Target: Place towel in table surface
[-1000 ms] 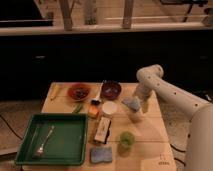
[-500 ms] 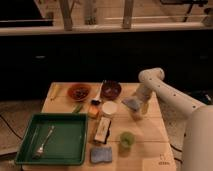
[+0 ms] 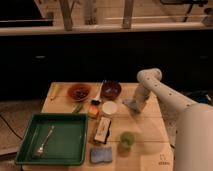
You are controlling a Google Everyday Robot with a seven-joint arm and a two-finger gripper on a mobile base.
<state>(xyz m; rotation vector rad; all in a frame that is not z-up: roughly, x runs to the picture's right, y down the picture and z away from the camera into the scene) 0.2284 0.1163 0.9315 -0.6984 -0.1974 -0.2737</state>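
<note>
Far left of the white cup [image 3: 109, 108] sits a green tray [image 3: 67, 140] with a fork [image 3: 44, 142] in it. Behind the white cup are a red bowl [image 3: 79, 91], a bit to the left, and a dark bowl [image 3: 110, 89]. In front of it lie a box [image 3: 102, 130], a blue sponge [image 3: 101, 154] and a green cup [image 3: 126, 140]. Just right of the white cup is the towel [image 3: 131, 103], a small pale cloth, on the table [image 3: 150, 127]. The gripper [image 3: 137, 107] is right at the towel, at the end of the white arm [image 3: 150, 82] that bends down to it. I cannot tell if the gripper holds the towel yet. I think this is the picking-up step, and the gripper is still closing. The next move should be to finish closing on the towel, then lift it straight up so the cloth does not bump the white cup.
</note>
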